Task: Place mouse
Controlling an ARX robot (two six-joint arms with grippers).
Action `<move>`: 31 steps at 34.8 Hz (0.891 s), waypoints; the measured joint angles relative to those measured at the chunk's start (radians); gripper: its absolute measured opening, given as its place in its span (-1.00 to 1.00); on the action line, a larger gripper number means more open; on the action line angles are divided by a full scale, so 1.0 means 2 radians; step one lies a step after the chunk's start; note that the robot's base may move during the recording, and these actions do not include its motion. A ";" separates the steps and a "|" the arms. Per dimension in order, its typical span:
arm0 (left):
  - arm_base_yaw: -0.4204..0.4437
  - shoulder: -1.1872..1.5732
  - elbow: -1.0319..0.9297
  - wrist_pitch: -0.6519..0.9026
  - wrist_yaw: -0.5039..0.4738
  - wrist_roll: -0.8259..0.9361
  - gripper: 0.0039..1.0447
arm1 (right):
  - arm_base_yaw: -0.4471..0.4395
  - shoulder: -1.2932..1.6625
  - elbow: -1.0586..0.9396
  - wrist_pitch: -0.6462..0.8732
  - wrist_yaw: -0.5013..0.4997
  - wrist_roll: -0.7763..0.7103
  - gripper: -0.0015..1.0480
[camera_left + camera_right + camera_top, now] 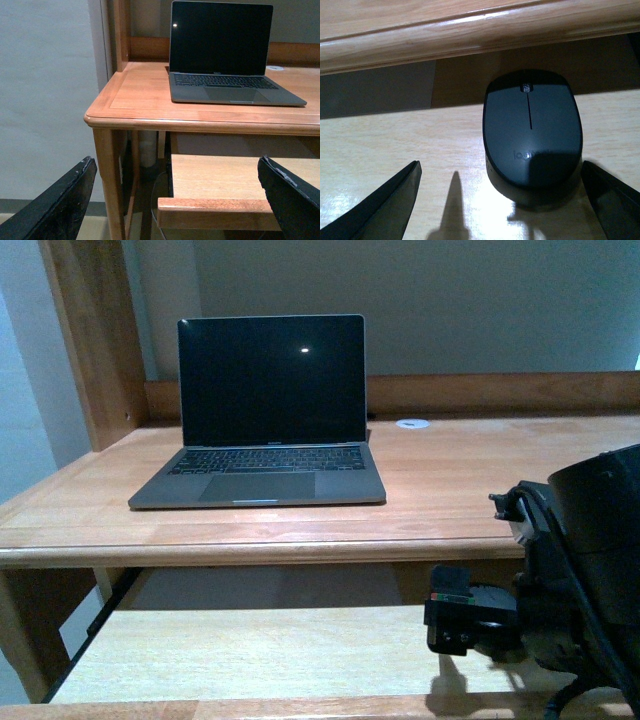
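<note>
Just ahead of the right gripper [500,167] runs the rounded front edge of the desk [470,30], overhanging the pale pull-out shelf [385,145]; the gap under that edge is dark and shallow, while the shelf lies bare and open from the jaws' middle out to the far jaw.

The mouse [532,135] lies flat on the shelf between the jaws, its scroll wheel pointing away from them toward the desk edge. It sits off-centre, close beside one of the fingers [612,200] and well apart from the other; shadow fills the spot at the near one, so I cannot tell whether they touch. The jaws stand wide apart and clamp nothing.

From the front, the right arm's black bulk is cut off by the frame and covers part of the place where the mouse lies, so it shows only in part there; the laptop [265,410] stands open with a dark screen up on the desk top, well beyond the jaws and off to their left.

Only the tips of the left gripper [176,160] show, its own fingers [60,205] spread wide with nothing between them; ahead of them are the desk's corner and leg and the shelf's front lip, with clear floor space on the outer side.
</note>
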 joint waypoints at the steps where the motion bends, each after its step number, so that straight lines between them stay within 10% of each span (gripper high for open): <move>1: 0.000 0.000 0.000 0.000 0.000 0.000 0.88 | 0.001 0.002 0.002 -0.001 0.002 0.000 0.87; 31: 0.000 0.000 0.000 0.000 0.000 0.000 0.88 | 0.006 0.082 0.086 -0.046 0.056 -0.026 0.87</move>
